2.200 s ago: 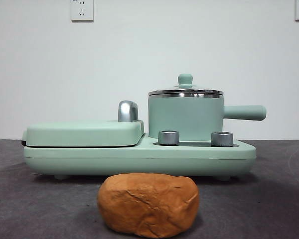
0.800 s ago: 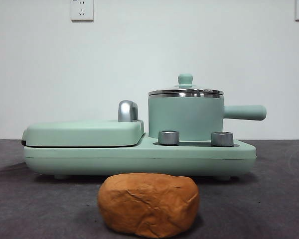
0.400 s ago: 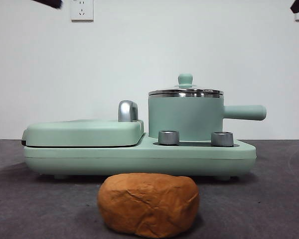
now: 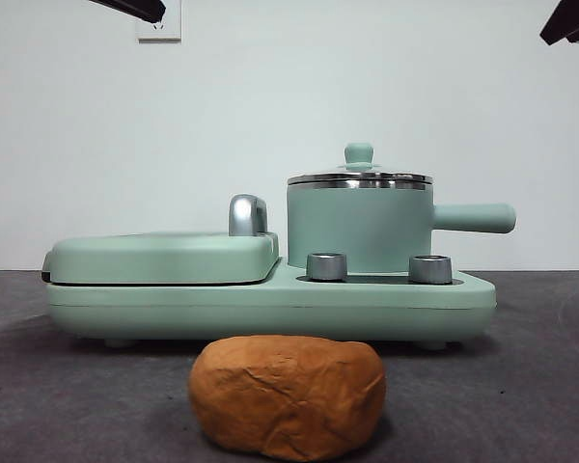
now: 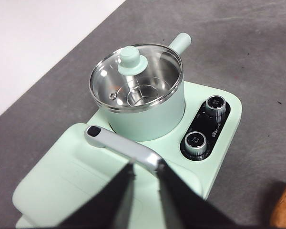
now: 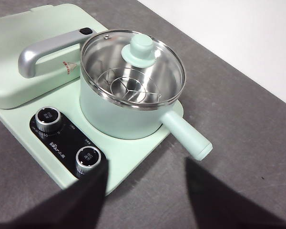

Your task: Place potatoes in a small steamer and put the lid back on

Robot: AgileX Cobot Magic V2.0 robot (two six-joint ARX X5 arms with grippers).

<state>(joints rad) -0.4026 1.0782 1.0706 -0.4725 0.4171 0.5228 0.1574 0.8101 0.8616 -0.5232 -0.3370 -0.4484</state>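
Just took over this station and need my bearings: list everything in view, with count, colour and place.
potato: one, orange-brown, on the table in front of the cooker
small steamer: one, mint green, on the cooker base, handle out to the side
lid: one, clear glass, green knob, on the steamer
grill plate: one, mint green, closed, beside the steamer
knobs: two, silver, on the base's front
table: dark grey
left gripper: black, narrowly open, above the grill plate
right gripper: black, half open, above the steamer handle side
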